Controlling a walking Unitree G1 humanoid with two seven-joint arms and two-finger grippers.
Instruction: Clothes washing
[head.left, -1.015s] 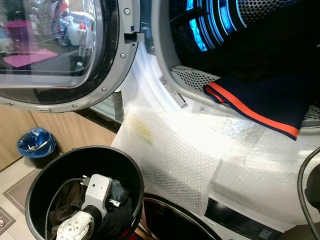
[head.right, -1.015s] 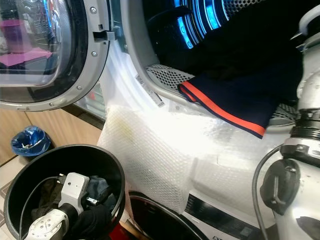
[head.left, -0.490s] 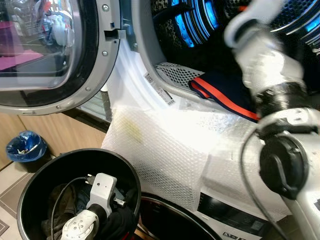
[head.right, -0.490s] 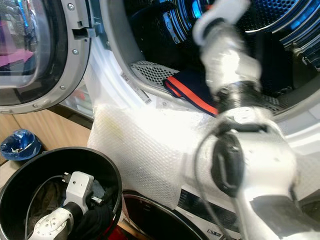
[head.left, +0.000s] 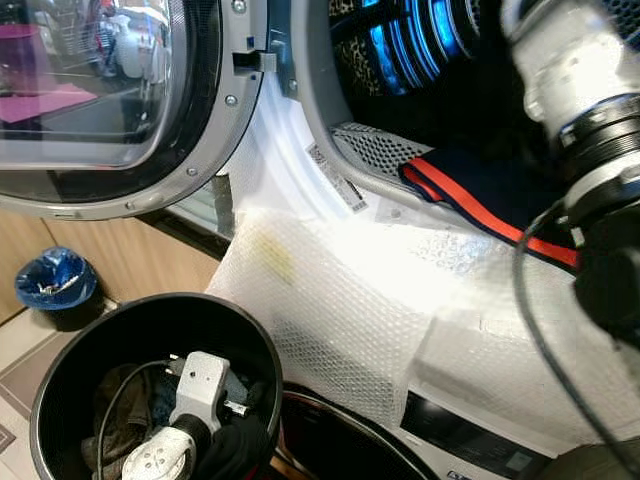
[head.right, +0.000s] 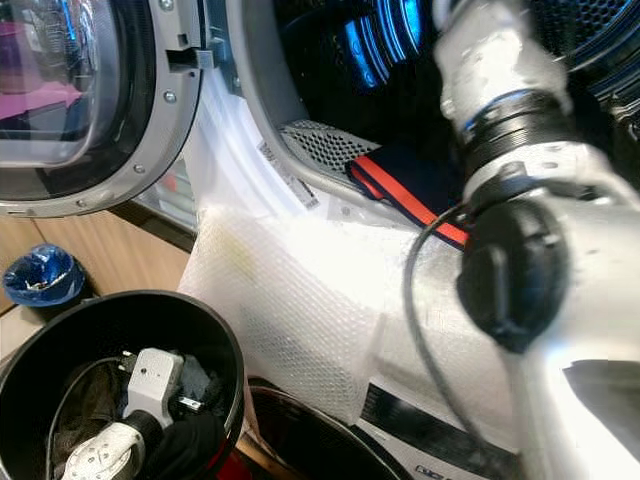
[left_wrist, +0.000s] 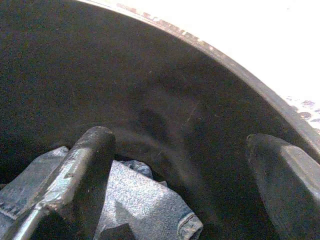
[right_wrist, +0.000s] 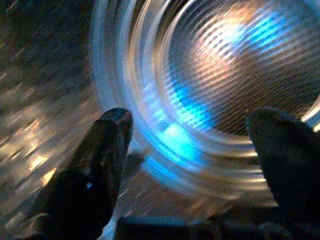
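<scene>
A navy garment with an orange-red stripe (head.left: 470, 190) lies over the lip of the washer drum (head.left: 420, 50), which glows blue inside. My right arm (head.left: 590, 120) reaches into the drum above it. My right gripper (right_wrist: 190, 135) is open, facing the ribbed back of the drum, with nothing between its fingers. My left arm (head.left: 195, 390) is down inside a black bucket (head.left: 150, 297) of dark clothes. There my left gripper (left_wrist: 185, 165) is open just over a grey-blue cloth (left_wrist: 135, 195), close to the bucket wall.
The washer's round glass door (head.left: 100, 90) stands swung open at the left. Bubble wrap (head.left: 340, 300) drapes over the washer front below the opening. A small bin with a blue liner (head.left: 47, 285) stands on the floor at far left. Another dark rim (head.left: 330, 430) shows beside the bucket.
My right arm has swung in from the right edge and reached into the drum. The head camera has shifted slightly. My left arm stays in the bucket.
</scene>
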